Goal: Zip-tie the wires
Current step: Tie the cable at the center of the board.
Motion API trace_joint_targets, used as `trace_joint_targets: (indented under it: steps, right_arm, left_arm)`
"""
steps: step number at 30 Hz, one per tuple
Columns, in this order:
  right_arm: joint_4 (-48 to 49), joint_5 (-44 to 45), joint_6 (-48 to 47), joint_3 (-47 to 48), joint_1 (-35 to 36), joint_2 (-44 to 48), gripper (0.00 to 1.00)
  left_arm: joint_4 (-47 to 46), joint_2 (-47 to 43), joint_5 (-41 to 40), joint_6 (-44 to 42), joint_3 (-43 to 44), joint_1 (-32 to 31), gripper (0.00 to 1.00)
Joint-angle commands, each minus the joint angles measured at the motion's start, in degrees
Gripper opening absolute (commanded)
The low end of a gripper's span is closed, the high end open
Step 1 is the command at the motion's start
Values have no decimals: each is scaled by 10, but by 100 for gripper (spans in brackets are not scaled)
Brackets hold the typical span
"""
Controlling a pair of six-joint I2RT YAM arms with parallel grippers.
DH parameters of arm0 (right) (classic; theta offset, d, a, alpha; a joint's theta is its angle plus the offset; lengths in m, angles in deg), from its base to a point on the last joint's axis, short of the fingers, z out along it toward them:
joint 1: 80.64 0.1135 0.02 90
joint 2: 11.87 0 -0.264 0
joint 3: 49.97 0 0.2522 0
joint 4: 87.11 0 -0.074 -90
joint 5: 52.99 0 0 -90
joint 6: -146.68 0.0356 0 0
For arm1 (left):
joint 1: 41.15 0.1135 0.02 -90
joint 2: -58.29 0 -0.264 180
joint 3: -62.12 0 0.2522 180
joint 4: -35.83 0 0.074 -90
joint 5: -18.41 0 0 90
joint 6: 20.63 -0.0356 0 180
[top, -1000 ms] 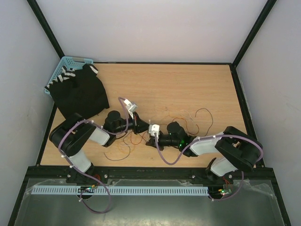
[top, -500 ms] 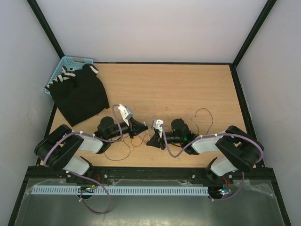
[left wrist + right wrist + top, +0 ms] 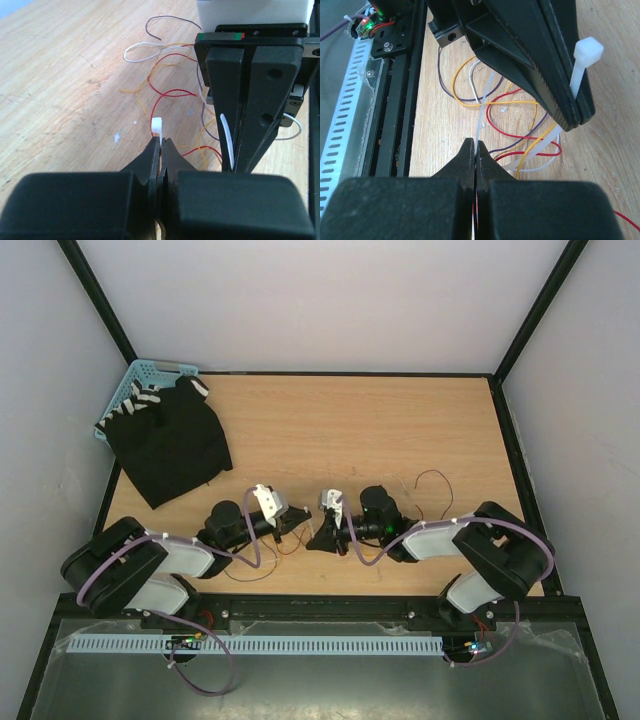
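The wires (image 3: pixel 170 92), thin red, yellow, white and dark strands, lie tangled on the wooden table between my two grippers; they also show in the right wrist view (image 3: pixel 520 137) and the top view (image 3: pixel 262 556). My left gripper (image 3: pixel 161 142) is shut on the head end of a white zip tie (image 3: pixel 157 125). My right gripper (image 3: pixel 476 150) is shut on the thin tail of the zip tie (image 3: pixel 481 125). The strap (image 3: pixel 540 147) curves among the wires. The grippers face each other tip to tip in the top view, left gripper (image 3: pixel 298 523), right gripper (image 3: pixel 318 535).
A black cloth (image 3: pixel 170 440) lies at the far left, partly over a blue basket (image 3: pixel 135 375). A black rail and a white slotted strip (image 3: pixel 345 115) run along the table's near edge, close to the grippers. More wire loops (image 3: pixel 432 480) trail to the right.
Both grippers have risen a little. The left arm has folded lower and to the left. The wire tangle has stayed where it was.
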Motion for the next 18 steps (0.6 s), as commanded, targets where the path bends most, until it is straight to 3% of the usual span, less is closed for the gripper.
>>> trace_joint_targets:
  steps: [1,18]
  right_arm:
    - [-6,-43,11,18,-4,-18,0]
    - [-97,-68,-14,37,-18,-14,0]
  left_arm:
    - [-33,-18,-15,-78,-7,-9,0]
    - [-33,-43,-25,-174,-16,-21,0]
